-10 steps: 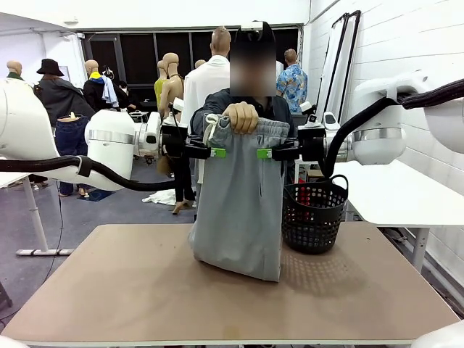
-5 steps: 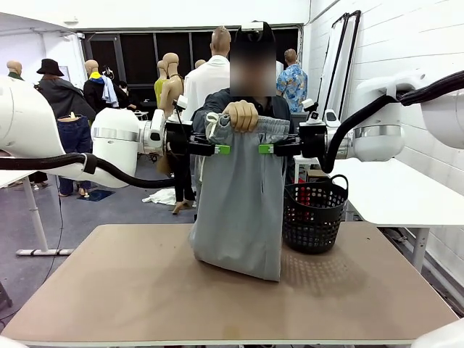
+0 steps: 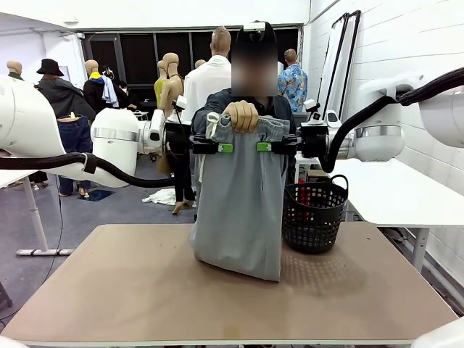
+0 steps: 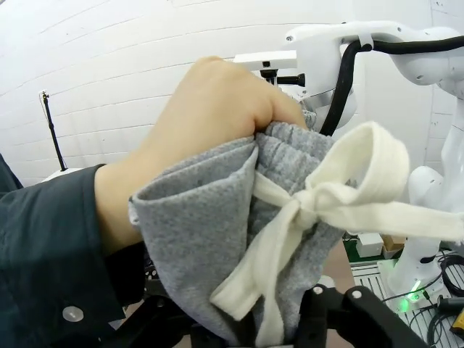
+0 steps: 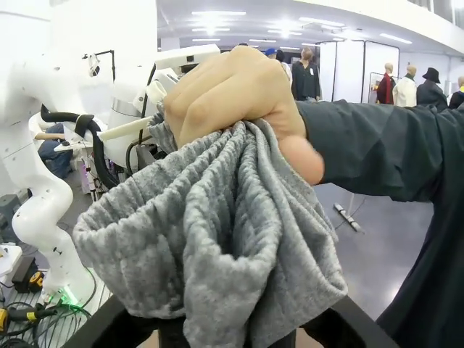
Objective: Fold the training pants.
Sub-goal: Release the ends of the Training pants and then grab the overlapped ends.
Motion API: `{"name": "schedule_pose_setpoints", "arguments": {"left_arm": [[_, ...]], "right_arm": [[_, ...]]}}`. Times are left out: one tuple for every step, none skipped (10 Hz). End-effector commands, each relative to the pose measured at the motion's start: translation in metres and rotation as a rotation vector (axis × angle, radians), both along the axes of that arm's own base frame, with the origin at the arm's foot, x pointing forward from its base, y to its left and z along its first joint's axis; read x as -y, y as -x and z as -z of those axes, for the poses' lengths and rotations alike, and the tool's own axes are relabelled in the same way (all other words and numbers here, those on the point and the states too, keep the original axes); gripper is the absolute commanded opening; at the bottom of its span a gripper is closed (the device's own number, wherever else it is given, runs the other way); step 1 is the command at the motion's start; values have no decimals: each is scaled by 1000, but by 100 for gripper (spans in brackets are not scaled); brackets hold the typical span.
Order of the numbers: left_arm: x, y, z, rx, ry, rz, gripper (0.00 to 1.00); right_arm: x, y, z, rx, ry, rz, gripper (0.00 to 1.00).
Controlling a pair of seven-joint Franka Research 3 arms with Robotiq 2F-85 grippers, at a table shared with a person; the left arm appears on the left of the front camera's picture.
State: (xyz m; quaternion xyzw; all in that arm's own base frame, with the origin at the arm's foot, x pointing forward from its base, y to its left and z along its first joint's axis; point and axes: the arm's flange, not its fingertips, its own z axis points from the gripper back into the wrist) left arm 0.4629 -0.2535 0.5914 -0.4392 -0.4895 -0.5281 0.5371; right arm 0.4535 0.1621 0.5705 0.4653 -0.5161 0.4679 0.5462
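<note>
The training pants [image 3: 239, 217] hang as a light grey bundle from a person's hand [image 3: 241, 116], which grips the waistband above the table. Their lower end rests on the tabletop. My left gripper [image 3: 226, 148] meets the waistband from picture left and my right gripper [image 3: 262, 147] from picture right, both just under the hand. In the left wrist view the bunched grey fabric [image 4: 203, 217] and the white drawstring [image 4: 326, 196] fill the space between my left gripper [image 4: 246, 326] jaws. The right wrist view has gathered fabric [image 5: 217, 239] pressed between my right gripper [image 5: 228, 326] jaws.
A black mesh basket [image 3: 313, 214] stands on the brown table [image 3: 109, 290] just right of the hanging pants. The person stands at the far edge behind the pants. A white table [image 3: 391, 196] is off to the right.
Both grippers shifted only slightly at the waistband sides and their jaws closed onto the fabric. The person's hand and the pants stayed where they were.
</note>
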Motion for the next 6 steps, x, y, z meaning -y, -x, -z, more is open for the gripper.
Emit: {"name": "schedule_pose_setpoints", "arguments": {"left_arm": [[-1,-5,-3,-23,11,-17,0],[-2,-6,-4,-28,26,-37,0],[-3,-7,-4,-26,39,-48,0],[-2,-6,-4,-27,58,-62,0],[-2,-5,-4,-30,74,-69,0],[-2,-6,-3,-31,81,-88,0]], "right_arm": [[3,-6,-6,30,-19,-20,0],[4,-5,-7,29,-23,-36,0],[5,-7,-7,20,-30,-54,0],[6,-6,-7,12,-29,-63,0],[6,-6,-7,3,-22,-70,0],[5,-7,-5,-7,-14,-82,0]]}}
